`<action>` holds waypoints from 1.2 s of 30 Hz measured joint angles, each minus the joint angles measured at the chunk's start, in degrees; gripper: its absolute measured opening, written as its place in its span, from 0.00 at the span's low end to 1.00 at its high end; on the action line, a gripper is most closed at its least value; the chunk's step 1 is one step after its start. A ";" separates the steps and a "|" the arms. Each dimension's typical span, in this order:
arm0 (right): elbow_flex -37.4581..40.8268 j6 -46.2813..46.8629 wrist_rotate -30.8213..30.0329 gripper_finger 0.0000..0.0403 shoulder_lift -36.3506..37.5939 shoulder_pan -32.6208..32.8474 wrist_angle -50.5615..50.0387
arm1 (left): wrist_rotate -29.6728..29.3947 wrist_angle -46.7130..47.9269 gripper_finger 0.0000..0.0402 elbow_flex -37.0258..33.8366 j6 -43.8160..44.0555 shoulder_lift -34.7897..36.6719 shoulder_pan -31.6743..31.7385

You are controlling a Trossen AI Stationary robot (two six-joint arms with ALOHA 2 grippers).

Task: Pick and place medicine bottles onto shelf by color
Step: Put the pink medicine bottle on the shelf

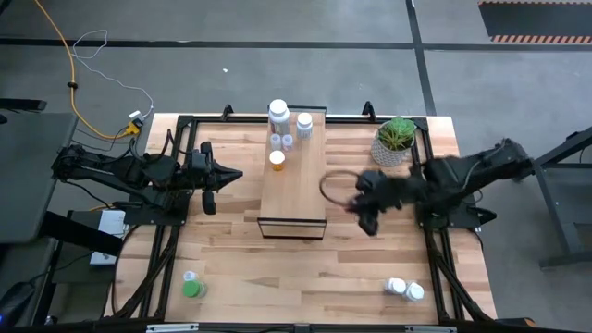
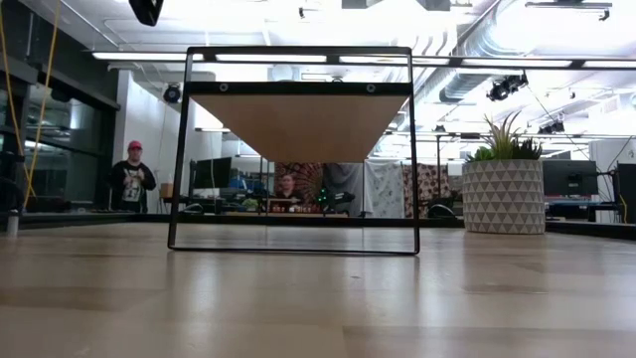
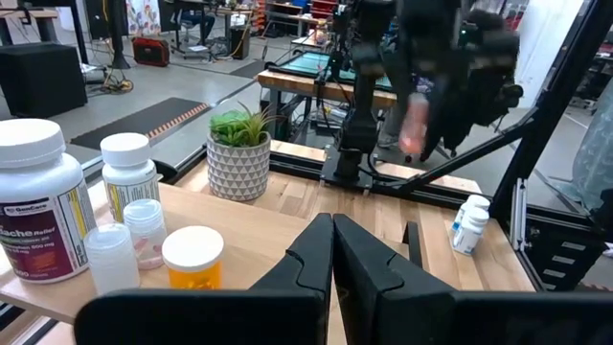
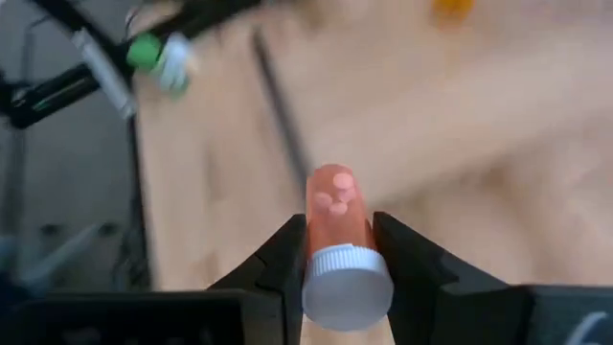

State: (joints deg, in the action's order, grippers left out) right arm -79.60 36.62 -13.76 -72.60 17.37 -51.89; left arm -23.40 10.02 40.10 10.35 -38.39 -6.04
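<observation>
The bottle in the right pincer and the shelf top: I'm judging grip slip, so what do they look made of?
The small clear pink-tinted bottle with a white cap, held in the right pincer, looks like smooth translucent plastic: pills show through. The long pale plank shelf top looks like matte wood, with faint grain.

Grey concrete floor (image 1: 277,23) surrounded the table — a yellow cable (image 1: 69,55) trailed across it; bright ceiling lights (image 2: 149,56) lit an open workshop with desks.
</observation>
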 joint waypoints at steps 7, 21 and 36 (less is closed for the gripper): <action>-16.53 -17.49 -2.15 0.23 -11.07 -10.87 -4.61 | 0.00 0.00 0.00 0.00 0.02 0.00 0.00; -23.82 -27.84 7.43 0.26 -24.69 -15.90 -4.46 | 2.82 -3.34 0.08 0.00 -1.59 -1.77 0.00; -23.78 -27.04 10.90 0.26 -24.81 -15.35 -3.82 | 5.25 -3.87 0.73 11.87 -4.13 -23.80 0.00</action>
State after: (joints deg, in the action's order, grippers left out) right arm -103.37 9.57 -2.86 -97.41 2.02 -55.71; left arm -18.15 6.15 51.97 6.22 -62.19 -6.04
